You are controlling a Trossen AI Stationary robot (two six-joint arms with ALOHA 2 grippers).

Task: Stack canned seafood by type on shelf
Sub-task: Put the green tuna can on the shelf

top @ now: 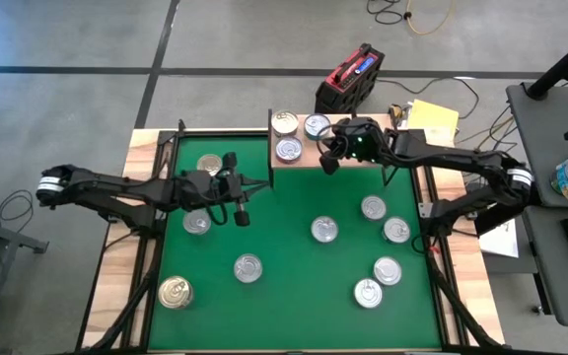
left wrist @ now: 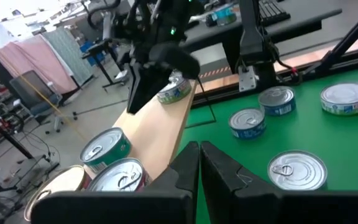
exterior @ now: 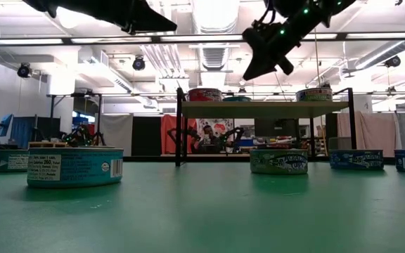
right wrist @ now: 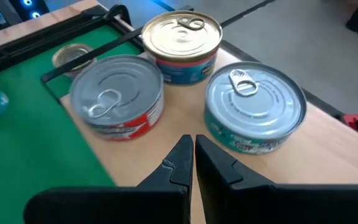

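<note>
Canned seafood: 4 tins already on the shelf [top: 304, 158], 3 clustered at one end — a gold-topped tin [right wrist: 182, 38], a silver tin with red label [right wrist: 118, 94], a silver tin with teal label [right wrist: 255, 106] — and one toward the other end. The 3 stand close together, none stacked on another. About 9 more sit scattered, some close together, on the green mat [top: 294, 296], incl. a gold-topped one [top: 175, 292] near the front-left corner.

Right gripper [right wrist: 190, 163] hovers over the bare shelf board just beside the 3 tins, fingers pressed together, holding nothing. Left gripper [left wrist: 199, 165] is above the mat near the shelf's left end, also pressed together, empty.

Handling, my read: tins are rigid and fairly dense for their size, won't deform. Smooth metal walls, likely slippery. Short, so grab across the diameter on the side wall, low and centred; avoid the pull tab. Flat rims should stack fine if placed square. The 3 shelf tins at one end are tightly grouped, so finger clearance between them looks thin.
</note>
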